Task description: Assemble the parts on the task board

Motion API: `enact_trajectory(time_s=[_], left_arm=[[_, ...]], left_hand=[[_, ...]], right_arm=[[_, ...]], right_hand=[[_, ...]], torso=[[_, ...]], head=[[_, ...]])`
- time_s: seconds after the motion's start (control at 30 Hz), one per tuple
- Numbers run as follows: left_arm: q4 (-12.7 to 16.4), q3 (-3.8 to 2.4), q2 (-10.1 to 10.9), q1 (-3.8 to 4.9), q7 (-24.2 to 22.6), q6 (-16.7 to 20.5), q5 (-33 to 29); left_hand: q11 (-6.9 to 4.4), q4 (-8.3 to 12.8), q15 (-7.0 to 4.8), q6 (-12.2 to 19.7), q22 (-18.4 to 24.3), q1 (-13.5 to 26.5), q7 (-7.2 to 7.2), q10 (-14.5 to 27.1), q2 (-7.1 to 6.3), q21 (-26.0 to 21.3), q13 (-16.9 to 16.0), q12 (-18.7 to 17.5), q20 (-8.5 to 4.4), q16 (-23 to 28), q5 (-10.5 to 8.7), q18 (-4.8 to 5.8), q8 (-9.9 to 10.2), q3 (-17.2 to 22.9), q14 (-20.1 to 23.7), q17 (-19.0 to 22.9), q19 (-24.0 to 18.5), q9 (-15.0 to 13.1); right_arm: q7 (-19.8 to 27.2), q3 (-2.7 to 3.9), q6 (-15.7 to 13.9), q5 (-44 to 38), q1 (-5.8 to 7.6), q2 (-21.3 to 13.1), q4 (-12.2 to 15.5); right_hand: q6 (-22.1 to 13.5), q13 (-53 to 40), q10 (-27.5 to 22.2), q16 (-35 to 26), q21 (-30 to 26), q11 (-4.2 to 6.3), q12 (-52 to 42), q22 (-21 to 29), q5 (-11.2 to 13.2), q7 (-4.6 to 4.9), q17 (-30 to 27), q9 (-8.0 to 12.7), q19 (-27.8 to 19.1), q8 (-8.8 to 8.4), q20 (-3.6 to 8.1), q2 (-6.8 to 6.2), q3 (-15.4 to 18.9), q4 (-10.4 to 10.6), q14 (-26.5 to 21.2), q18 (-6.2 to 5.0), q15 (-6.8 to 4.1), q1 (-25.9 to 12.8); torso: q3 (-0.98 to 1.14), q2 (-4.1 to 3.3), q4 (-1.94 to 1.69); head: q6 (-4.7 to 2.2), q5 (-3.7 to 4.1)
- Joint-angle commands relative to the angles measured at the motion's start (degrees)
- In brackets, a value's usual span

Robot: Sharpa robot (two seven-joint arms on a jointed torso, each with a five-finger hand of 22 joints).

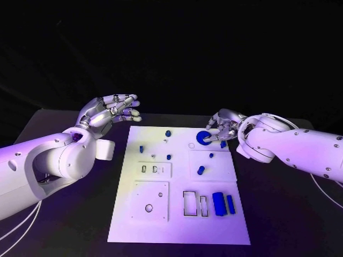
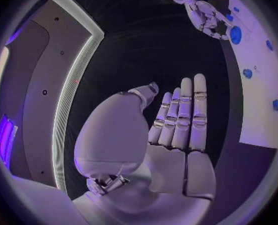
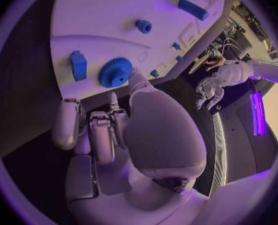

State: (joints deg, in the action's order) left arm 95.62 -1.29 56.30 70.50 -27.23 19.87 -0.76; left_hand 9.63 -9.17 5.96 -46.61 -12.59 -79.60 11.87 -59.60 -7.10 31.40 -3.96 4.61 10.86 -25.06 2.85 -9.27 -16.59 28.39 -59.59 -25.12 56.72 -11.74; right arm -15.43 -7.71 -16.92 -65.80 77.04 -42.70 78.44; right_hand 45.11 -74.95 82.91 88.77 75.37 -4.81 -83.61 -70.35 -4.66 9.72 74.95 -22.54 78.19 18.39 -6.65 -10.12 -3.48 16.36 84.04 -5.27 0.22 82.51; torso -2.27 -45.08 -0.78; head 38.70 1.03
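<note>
- The task board (image 1: 179, 214) was a long white plate lying between the two hands on the black table (image 1: 280, 225), its surface cut with rectangular slots and small round holes.
- A blue gear (image 1: 203, 138) sat on the board's far part, right against the right hand (image 1: 222, 128); the right wrist view showed its toothed rim and raised hub (image 3: 116, 71), just ahead of the fingertips.
- The right hand's fingers were curled down toward the gear with the thumb (image 3: 137, 82) reaching to its edge; whether it actually pinched the gear I could not tell.
- The left hand (image 1: 111, 111) hung over the bare table just off the board's far corner, holding nothing; the left wrist view showed its fingers (image 2: 183, 115) straight and pressed side by side, thumb set apart.
- Two long blue bars (image 1: 224, 205) lay side by side at the board's near end, well away from both hands, beside two empty rectangular slots (image 1: 194, 203).
- The right wrist view showed a blue block (image 3: 78, 65) just beside the gear, a small round blue part (image 3: 143, 26) farther out, and a blue cylinder (image 3: 193, 9) beyond that.
- The head view showed about six further small blue parts scattered over the board's far half, too small to tell apart.
- The left wrist view caught the right hand from across the board, fingers at the gear.
</note>
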Motion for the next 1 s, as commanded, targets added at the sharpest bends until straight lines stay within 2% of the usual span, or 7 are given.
enact_trajectory(time_s=[0.03, 0.2, 0.37, 0.53, 1.0], left_arm=[[0.0, -0.04, -0.1, 0.07, 0.0, -1.3, -0.1], [-0.1, -0.03, -0.1, 0.07, 0.2, -1.4, -0.1], [-0.1, -0.03, -0.2, 0.07, 0.2, -1.5, -0.1], [-0.2, -0.03, -0.3, 0.07, 0.3, -1.6, -0.1], [-0.2, -0.03, -0.3, 0.07, 0.4, -1.6, -0.1]], left_hand=[[0.3, 0.0, 0.01, 0.5, 0.0, 0.6, 1.9, 0.1, -0.04, 0.3, -0.1, -0.2, -0.03, -0.2, 0.23, -0.98, 0.2, 0.2, 0.5, 0.0, -0.5, -0.1], [0.3, 0.0, 0.01, 0.5, 0.0, 0.6, 1.9, 0.1, -0.04, 0.3, -0.1, -0.2, -0.03, -0.2, 0.23, -0.98, 0.2, 0.2, 0.5, 0.0, -0.5, -0.1], [0.3, 0.0, 0.01, 0.5, 0.0, 0.6, 1.9, 0.1, -0.04, 0.3, -0.1, -0.2, -0.03, -0.2, 0.23, -0.98, 0.2, 0.2, 0.5, 0.0, -0.5, -0.1], [0.3, 0.0, 0.01, 0.5, 0.0, 0.6, 1.9, 0.1, -0.04, 0.3, -0.1, -0.2, -0.03, -0.2, 0.23, -0.98, 0.2, 0.2, 0.5, 0.0, -0.5, -0.1], [0.32, 0.0, 0.03, 0.6, -0.1, 0.8, 1.92, 0.2, -0.06, 0.5, -0.1, -0.3, -0.01, -0.3, 0.23, -0.98, 0.3, 0.3, 0.6, -0.2, -0.6, -0.1]], right_arm=[[-0.6, 0.04, 0.6, -0.5, -0.09, 0.2, -0.1], [-0.7, 0.04, 0.5, -1.3, -0.13, 0.4, -0.2], [-0.8, 0.03, 0.7, -2.3, -0.17, 0.8, -0.3], [-1.3, 0.01, 1.2, -2.2, -0.33, 1.4, -0.9], [-1.9, -0.03, 2.2, -2.4, -0.87, 1.8, -1.6]], right_hand=[[-0.1, -6.1, 0.6, 0.4, 0.4, -0.01, -0.4, -0.1, 0.1, -0.13, 12.4, -0.1, 0.6, 0.48, 0.02, 0.48, 0.0, -0.1, 5.4, 0.79, 0.42, 0.5], [0.2, -6.3, 0.6, 0.4, 0.6, 0.05, -0.4, -0.4, 0.0, -0.2, 12.6, -0.2, 0.6, 0.86, 0.02, 1.08, -0.6, -0.3, 5.4, 0.81, 0.39, 1.0], [0.5, -6.5, 0.8, 0.5, 0.8, 0.12, -0.6, -0.8, 0.1, -0.26, 12.7, -0.2, 0.8, 1.11, 0.05, 1.46, -1.0, -0.6, 5.5, 0.87, 0.35, 1.6], [1.1, -6.9, 1.0, 0.5, 1.0, 0.24, -0.8, -1.2, 0.0, -0.37, 12.8, -0.1, 0.8, 1.37, 0.13, 2.22, -2.6, -1.5, 5.5, 0.91, 0.24, 3.0], [1.1, -6.7, 0.8, 0.5, 1.1, 0.24, -0.7, -1.3, 0.0, -0.37, 12.8, 0.0, 0.8, 1.35, 0.14, 2.2, -2.9, -1.6, 5.5, 0.92, 0.24, 3.2]], torso=[[-0.09, 0.07, -0.04], [0.0, 0.06, 0.08], [-0.06, 0.05, -0.01], [0.01, 0.02, -0.09], [0.06, -0.02, -0.07]], head=[[0.24, 0.13], [0.18, 0.1], [0.17, 0.25], [0.24, 0.31], [0.8, 0.34]])
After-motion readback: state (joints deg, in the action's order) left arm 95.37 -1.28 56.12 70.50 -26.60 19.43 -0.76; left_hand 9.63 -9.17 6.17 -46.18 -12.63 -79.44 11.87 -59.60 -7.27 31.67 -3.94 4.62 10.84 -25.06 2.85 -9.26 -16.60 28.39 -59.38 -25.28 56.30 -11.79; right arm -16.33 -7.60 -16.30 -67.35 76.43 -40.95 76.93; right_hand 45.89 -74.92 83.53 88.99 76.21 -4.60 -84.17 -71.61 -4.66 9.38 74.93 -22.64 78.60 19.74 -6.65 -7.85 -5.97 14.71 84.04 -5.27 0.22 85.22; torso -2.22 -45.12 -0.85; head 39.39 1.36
